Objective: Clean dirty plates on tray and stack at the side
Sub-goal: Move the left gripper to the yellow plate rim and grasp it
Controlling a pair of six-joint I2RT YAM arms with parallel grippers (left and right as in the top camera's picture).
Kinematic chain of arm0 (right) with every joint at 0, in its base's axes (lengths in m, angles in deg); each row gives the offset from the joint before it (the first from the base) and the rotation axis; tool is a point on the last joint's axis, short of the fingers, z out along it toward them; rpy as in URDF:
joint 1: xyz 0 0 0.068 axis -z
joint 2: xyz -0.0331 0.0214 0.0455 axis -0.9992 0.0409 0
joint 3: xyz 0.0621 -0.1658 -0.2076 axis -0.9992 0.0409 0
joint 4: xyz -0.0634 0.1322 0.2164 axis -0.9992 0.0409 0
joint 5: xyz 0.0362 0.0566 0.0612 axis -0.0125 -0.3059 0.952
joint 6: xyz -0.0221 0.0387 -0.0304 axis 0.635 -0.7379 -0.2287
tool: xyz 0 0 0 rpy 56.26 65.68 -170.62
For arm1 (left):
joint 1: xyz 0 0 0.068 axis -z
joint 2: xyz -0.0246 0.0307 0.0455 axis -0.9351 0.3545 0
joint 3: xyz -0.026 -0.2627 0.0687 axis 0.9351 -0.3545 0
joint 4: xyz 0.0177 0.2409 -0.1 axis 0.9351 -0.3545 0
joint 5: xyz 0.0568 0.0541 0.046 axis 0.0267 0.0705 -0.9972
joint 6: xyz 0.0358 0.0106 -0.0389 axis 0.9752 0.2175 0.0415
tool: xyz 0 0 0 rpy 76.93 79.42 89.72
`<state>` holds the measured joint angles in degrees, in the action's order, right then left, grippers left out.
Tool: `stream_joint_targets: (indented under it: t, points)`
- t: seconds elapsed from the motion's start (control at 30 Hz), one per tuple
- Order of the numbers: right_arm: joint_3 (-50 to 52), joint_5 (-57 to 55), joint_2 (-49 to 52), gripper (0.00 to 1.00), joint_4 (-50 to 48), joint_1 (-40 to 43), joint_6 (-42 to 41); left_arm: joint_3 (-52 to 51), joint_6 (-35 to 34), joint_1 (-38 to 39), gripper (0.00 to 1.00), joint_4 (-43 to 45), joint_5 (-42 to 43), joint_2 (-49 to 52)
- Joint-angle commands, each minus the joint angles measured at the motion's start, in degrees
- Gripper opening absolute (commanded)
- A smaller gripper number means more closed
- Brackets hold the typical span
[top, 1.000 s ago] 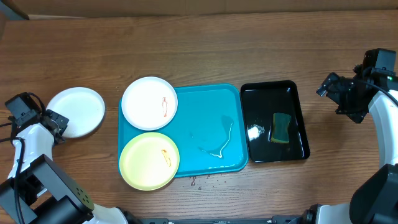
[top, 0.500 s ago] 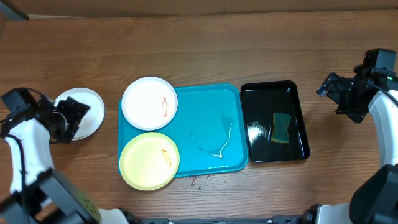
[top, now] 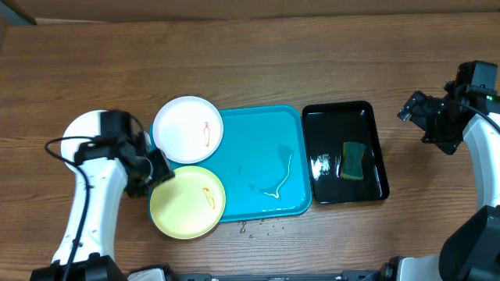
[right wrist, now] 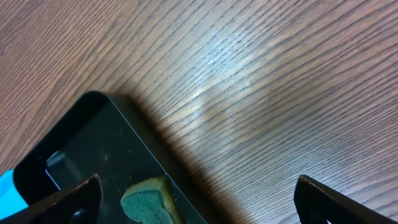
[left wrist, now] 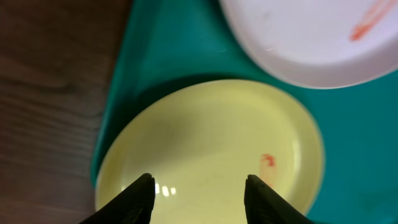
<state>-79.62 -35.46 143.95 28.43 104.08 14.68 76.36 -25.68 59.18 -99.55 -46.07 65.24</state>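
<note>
Cyan tray (top: 258, 140) sits mid-table. The white plate (top: 186, 129) is on its back-left corner and the yellow-green plate (top: 183, 207) on its front-left corner; both overhang the rim and both show a thin reddish smear. A thin white streak (top: 281, 178) lies on the bare tray floor, and crumbs (top: 254, 227) lie on the table (top: 273, 62) just off the front rim.

The black tray (top: 328, 129) sits just right of the cyan one, with a green sponge (top: 354, 160) in it.

Left gripper (top: 156, 173) is at the left edge of the yellow-green plate. The left arm (top: 94, 179) covers the table left of the tray, and another white plate lies partly under it.

Right gripper (top: 408, 109) is well off to the right of the black tray, over bare wood.

Left wrist view adds: jaws spread, nothing between them, yellow-green plate directly below and white plate rim just beyond. Overhead hides those jaws.

Right wrist view adds: jaws spread wide and empty, with the black tray's corner and part of the sponge below.
</note>
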Motion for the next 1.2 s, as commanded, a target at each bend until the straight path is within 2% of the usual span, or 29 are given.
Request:
stream_joint_targets:
  t: [0.0,0.27,0.43,0.6,0.87,0.93,1.13,1.17]
  points:
    - [-1.18,0.35,-0.87,1.00,-0.31,0.09,-0.20,-1.90,-8.09,2.51,0.47,-1.07,-14.51,0.28]
    - [-1.18,0.35,-0.87,1.00,-0.28,0.09,-0.20,-2.27,-6.78,2.60,0.47,-7.80,-12.87,-2.21]
    - [-1.18,0.35,-0.87,1.00,-0.28,0.09,-0.20,-5.27,-11.87,2.58,0.38,-5.60,-16.63,-5.62]
    - [-1.18,0.35,-0.87,1.00,-0.28,0.09,-0.20,-11.06,-14.47,2.58,0.39,-1.01,-16.72,-6.73]
    - [-1.18,0.35,-0.87,1.00,-0.28,0.09,-0.20,-15.61,-14.23,2.60,0.38,2.97,-16.48,-6.71]
    - [-1.18,0.35,-0.87,1.00,-0.31,0.09,-0.20,-15.61,-13.62,2.60,0.34,2.99,-16.02,-6.71]
    - [-1.18,0.35,-0.87,1.00,-0.28,0.09,-0.20,-15.76,-11.87,2.60,0.33,3.15,-14.80,-6.64]
    - [-1.18,0.35,-0.87,1.00,-0.28,0.09,-0.20,-15.78,-11.85,2.60,0.29,3.15,-14.69,-6.58]
